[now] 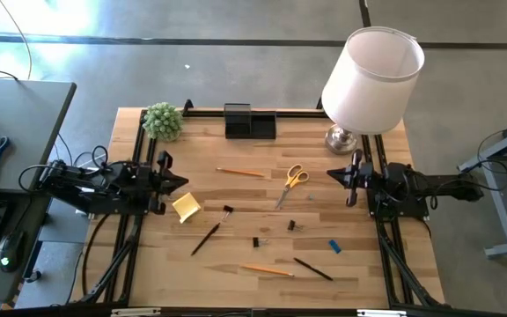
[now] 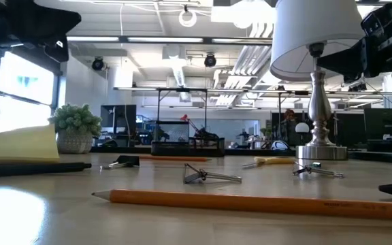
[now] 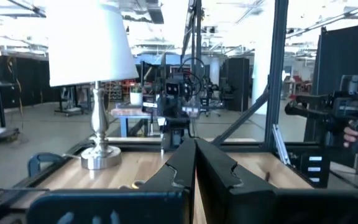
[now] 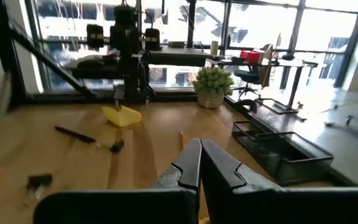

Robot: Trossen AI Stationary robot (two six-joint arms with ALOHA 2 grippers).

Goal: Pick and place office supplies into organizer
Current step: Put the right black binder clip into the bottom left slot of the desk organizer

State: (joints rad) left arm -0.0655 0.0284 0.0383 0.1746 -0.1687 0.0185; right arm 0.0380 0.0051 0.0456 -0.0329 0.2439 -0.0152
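Observation:
The black organizer (image 1: pixel 249 121) stands at the table's far edge, also seen in the right wrist view (image 4: pixel 284 149). Scattered on the wood are the yellow-handled scissors (image 1: pixel 293 182), the yellow sticky-note pad (image 1: pixel 186 207), two orange pencils (image 1: pixel 240 173) (image 1: pixel 267 270), two black pens (image 1: pixel 205 239) (image 1: pixel 312 269), a small blue block (image 1: pixel 334 246) and black clips (image 1: pixel 292 225). My left gripper (image 1: pixel 181 182) is shut at the table's left side, pointing right, just beyond the pad. My right gripper (image 1: pixel 333 173) is shut at the right side, pointing left, right of the scissors. Neither touches anything.
A white-shaded lamp (image 1: pixel 372 79) stands at the far right corner, close behind my right gripper. A small green plant (image 1: pixel 163 121) sits at the far left, left of the organizer. Black rails run along the table's left, right and far edges.

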